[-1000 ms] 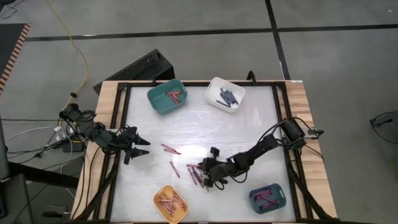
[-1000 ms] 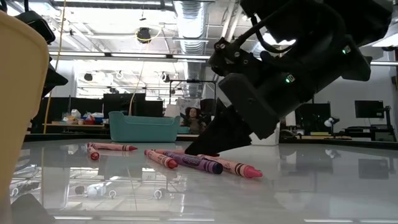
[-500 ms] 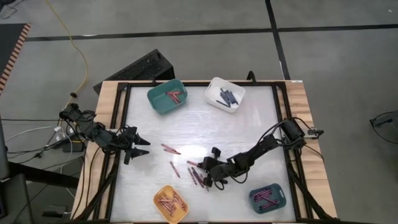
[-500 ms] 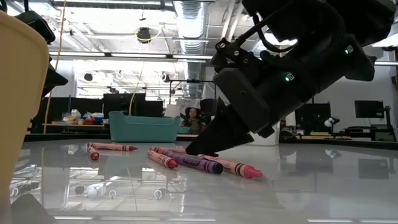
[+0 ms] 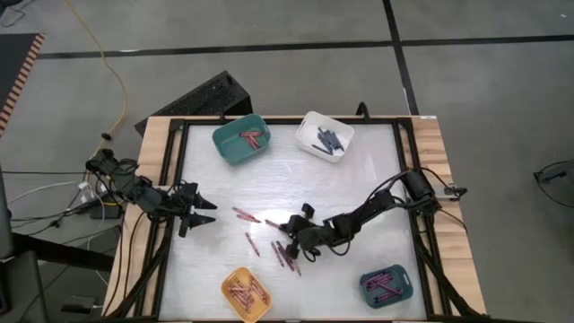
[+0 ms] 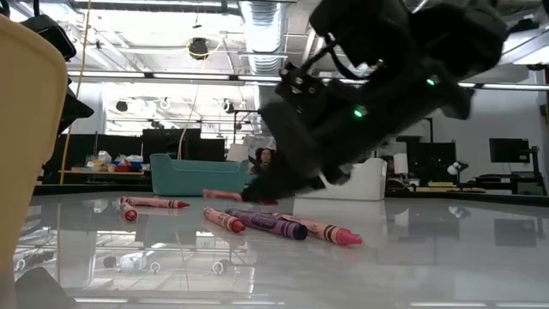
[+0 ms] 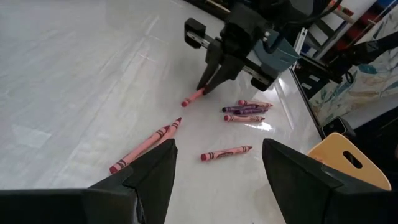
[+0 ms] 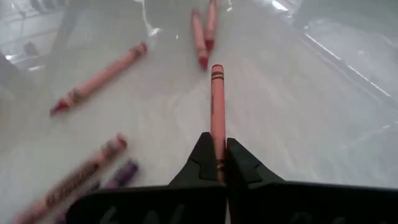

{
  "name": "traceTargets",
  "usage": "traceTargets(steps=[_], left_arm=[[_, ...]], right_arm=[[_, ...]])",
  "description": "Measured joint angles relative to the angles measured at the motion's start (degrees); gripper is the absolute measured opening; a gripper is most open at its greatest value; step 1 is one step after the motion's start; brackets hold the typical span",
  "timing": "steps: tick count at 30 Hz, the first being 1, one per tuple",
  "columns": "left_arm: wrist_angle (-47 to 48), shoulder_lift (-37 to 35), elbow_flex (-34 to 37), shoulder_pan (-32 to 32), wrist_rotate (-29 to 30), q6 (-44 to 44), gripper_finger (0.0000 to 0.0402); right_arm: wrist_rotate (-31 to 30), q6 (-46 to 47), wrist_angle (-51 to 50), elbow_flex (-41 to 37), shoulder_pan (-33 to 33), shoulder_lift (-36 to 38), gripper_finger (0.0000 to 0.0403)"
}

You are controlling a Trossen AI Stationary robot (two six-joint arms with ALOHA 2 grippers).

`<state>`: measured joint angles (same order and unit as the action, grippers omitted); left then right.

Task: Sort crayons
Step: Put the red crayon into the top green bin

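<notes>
R gripper (image 8: pixel 216 163) clamped on pink crayon (image 8: pixel 216 106), just above table centre. Held by one end only: may pivot or slip in transit, miss bin. L gripper (image 5: pixel 199 216) open, idle at table's left.

Table top (image 5: pixel 341 179) is glossy white, mirror-like, with bare wood edges. Bins (image 5: pixel 240 141) look like smooth plastic. Crayons (image 7: pixel 227 152) have matt paper wraps.

Lab/workshop: exposed ceiling ducts (image 6: pixel 262 21), monitors (image 6: pixel 506 150), benches.
</notes>
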<state>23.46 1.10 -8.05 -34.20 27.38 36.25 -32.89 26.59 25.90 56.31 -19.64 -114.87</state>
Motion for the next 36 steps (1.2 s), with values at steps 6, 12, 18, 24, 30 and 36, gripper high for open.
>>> traceTargets(steps=[6, 12, 18, 24, 30, 36], left_arm=[[0.0, 0.0, 0.0, 0.0, 0.0, 0.0, 0.0228], [0.0, 0.0, 0.0, 0.0, 0.0, 0.0, 0.0228], [0.0, 0.0, 0.0, 0.0, 0.0, 0.0, 0.0228], [0.0, 0.0, 0.0, 0.0, 0.0, 0.0, 0.0228], [0.0, 0.0, 0.0, 0.0, 0.0, 0.0, 0.0228], [0.0, 0.0, 0.0, 0.0, 0.0, 0.0, 0.0228]], right_arm=[[3.4, -4.4, 0.0, 3.8, 3.2, 0.0, 0.0005], [5.3, -10.7, -0.3, 8.7, 6.3, 0.0, 0.0005], [9.0, -15.1, -1.0, 13.6, 10.3, 0.1, 0.0005], [9.0, -18.6, -2.3, 18.3, 14.6, 0.2, 0.0005], [9.0, -19.5, -2.3, 20.9, 19.1, 0.2, 0.0005], [8.9, -17.4, -2.2, 21.8, 23.5, 0.2, 0.0005]])
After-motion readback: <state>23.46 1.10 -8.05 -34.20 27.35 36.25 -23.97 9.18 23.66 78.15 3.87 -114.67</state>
